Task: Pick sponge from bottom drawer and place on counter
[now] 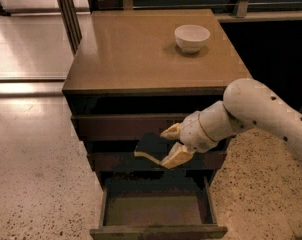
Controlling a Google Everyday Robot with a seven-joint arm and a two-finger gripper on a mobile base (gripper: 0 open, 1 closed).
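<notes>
One claw, at centre frame before the closed upper drawers, is clenched on the dark sponge. Directly below, the bottom drawer stands pulled open. A white bowl sits on the table, upper right.

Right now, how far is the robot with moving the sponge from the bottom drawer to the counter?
Done: the bottom drawer is open, the sponge is out of it. In hand: the gripper holds it, level with the middle drawer. Left: raise it and set it on the counter.
</notes>
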